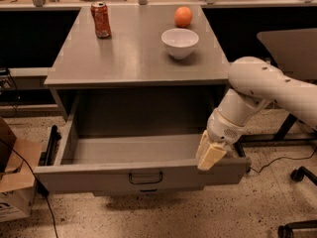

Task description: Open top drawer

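The top drawer (99,175) of the grey cabinet (124,58) stands pulled far out. It is a deep grey box, empty inside, with a small dark handle (145,177) at the centre of its front. My gripper (210,155), cream coloured on a white arm, is at the right end of the drawer's front rim, touching or just over its top edge. A sliver of a lower drawer (143,190) shows under the open one.
On the cabinet top stand a red can (101,19), a white bowl (180,42) and an orange (183,17). A cardboard box (12,187) sits on the floor at the left. A table (292,43) and chair castors (298,175) are at the right.
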`<state>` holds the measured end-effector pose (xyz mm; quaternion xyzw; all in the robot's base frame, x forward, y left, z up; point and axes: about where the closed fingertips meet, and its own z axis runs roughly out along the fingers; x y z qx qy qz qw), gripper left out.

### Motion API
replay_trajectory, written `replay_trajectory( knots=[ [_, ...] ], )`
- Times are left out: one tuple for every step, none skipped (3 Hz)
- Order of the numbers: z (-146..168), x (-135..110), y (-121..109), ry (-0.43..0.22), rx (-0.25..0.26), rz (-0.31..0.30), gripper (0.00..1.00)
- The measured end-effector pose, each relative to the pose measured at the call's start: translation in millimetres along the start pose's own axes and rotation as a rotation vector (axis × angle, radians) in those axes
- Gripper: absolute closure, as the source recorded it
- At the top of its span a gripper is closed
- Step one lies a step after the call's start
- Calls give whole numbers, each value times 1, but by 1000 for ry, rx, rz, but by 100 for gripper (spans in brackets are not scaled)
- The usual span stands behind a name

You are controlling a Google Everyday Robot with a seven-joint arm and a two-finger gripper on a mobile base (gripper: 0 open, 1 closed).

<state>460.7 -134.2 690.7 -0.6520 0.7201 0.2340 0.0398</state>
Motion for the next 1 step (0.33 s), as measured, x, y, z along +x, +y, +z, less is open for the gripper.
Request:
replay_trajectory(
  knots=[
    [0, 0, 0, 0, 0, 0, 36]
  ],
)
